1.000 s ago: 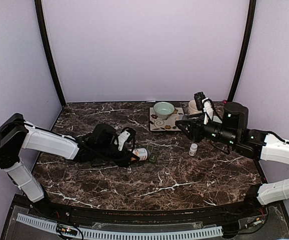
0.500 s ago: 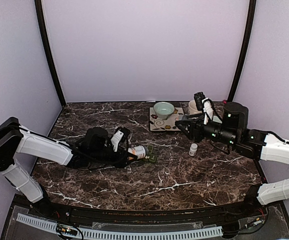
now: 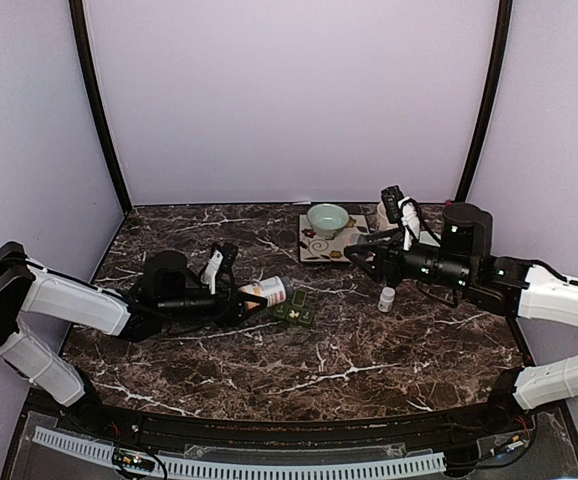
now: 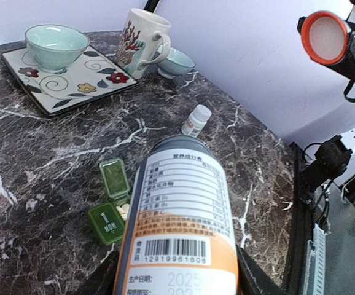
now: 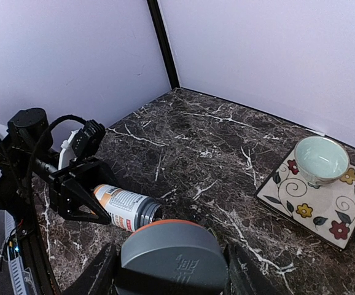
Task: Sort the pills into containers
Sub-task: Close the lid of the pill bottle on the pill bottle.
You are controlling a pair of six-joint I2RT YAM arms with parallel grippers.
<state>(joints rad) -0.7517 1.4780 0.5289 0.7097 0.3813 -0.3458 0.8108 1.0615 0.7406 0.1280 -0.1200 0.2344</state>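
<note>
Left tool [image 3: 237, 294] pinches the labelled bottle [image 4: 179, 209]; right tool [image 3: 361, 253] pinches a grey cap [image 5: 172, 255].

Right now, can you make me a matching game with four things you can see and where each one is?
Things:
1. big labelled bottle
2. grey cap
3. pale green bowl
4. small white bottle

Places:
A. standing alone on the table
B. gripped in the right claw
C. on the flowered plate
D. gripped in the left claw, tipped toward the green pill box

Pairs: 1-D, 2-B, 3-C, 4-A
</note>
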